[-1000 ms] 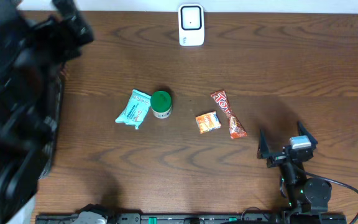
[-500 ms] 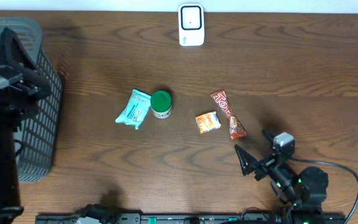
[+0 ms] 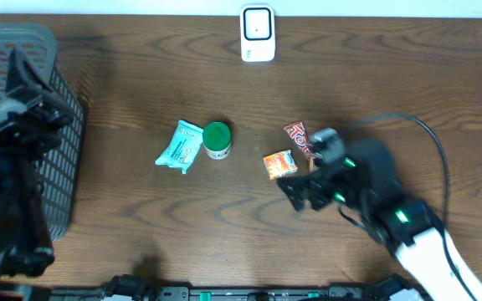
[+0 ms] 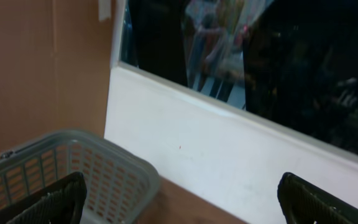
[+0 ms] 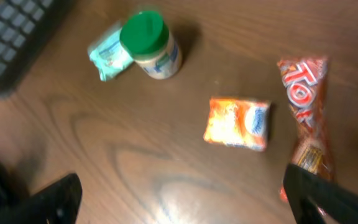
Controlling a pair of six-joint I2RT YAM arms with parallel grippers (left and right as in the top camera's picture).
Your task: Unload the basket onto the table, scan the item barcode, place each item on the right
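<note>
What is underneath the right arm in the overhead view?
The red snack wrapper: only its upper end shows, the rest covered by the right arm. The orange packet lies uncovered beside it. Whatever else the arm covers cannot be seen.

Dark wood-grain worktop [image 3: 224, 234] with soft glare on it, thin white wall strip [image 3: 392, 7] along the far edge, and the left wrist view shows a tan wall [image 4: 42, 74] beside a white sill [image 4: 216, 162] under a dark reflective window [image 4: 303, 56].
</note>
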